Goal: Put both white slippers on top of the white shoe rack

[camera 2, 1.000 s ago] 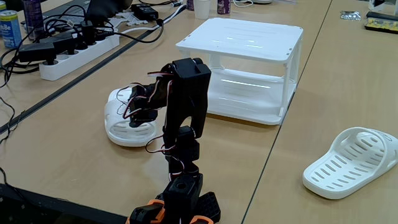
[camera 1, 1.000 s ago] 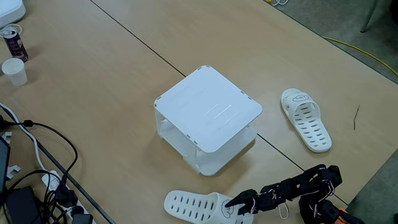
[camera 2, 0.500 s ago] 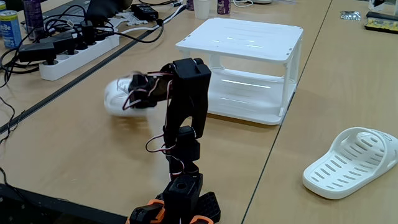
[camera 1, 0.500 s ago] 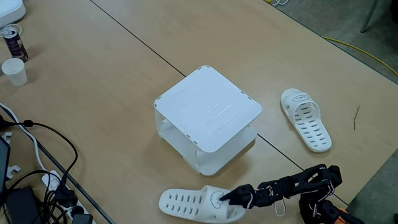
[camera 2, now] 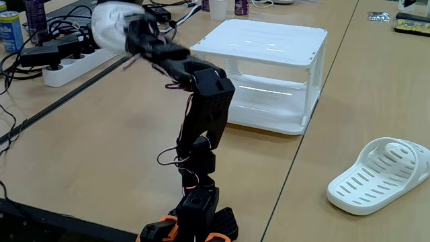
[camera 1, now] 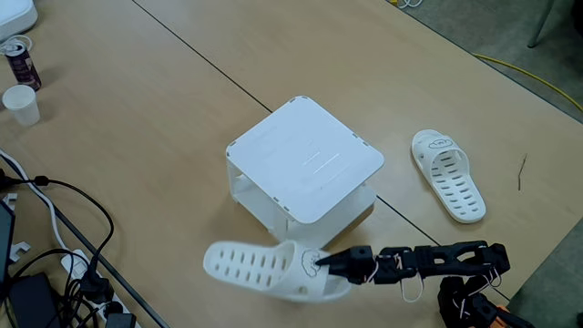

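Nearest the camera in a fixed view, the black servo arm's gripper [camera 1: 321,262] is clamped on the strap of one white moulded plastic slipper with oval slots [camera 1: 264,268]. That slipper lay on the tan laminate table [camera 1: 137,118] a second ago and now hangs blurred in the air, so the carry has begun. Beyond it stands the boxy white plastic shoe rack [camera 1: 305,159], its smooth rounded-corner top bare. Farther right, the second white slotted slipper [camera 1: 448,175] rests flat on the table.

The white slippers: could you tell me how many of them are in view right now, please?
2. One white slipper is held by the gripper, lifted beside the white shoe rack; the other slipper lies on the table.
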`<state>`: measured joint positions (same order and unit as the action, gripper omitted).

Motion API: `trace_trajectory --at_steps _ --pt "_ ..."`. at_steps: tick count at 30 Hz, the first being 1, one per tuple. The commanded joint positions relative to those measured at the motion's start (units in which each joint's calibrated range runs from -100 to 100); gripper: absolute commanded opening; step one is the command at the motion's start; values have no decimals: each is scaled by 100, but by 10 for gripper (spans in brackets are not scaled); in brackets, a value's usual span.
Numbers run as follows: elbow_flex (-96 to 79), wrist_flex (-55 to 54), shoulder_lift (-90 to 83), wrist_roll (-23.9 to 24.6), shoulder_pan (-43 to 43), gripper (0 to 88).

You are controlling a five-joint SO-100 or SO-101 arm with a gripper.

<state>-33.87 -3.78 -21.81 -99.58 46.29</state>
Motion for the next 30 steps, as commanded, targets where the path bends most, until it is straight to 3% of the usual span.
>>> trace_trajectory --at_steps 1,11,30 --pt "1876 895 -397 -42 -542 8" --pt "3608 1111 1109 -42 -2351 8" --pt "4709 1111 2800 -42 -2812 8"
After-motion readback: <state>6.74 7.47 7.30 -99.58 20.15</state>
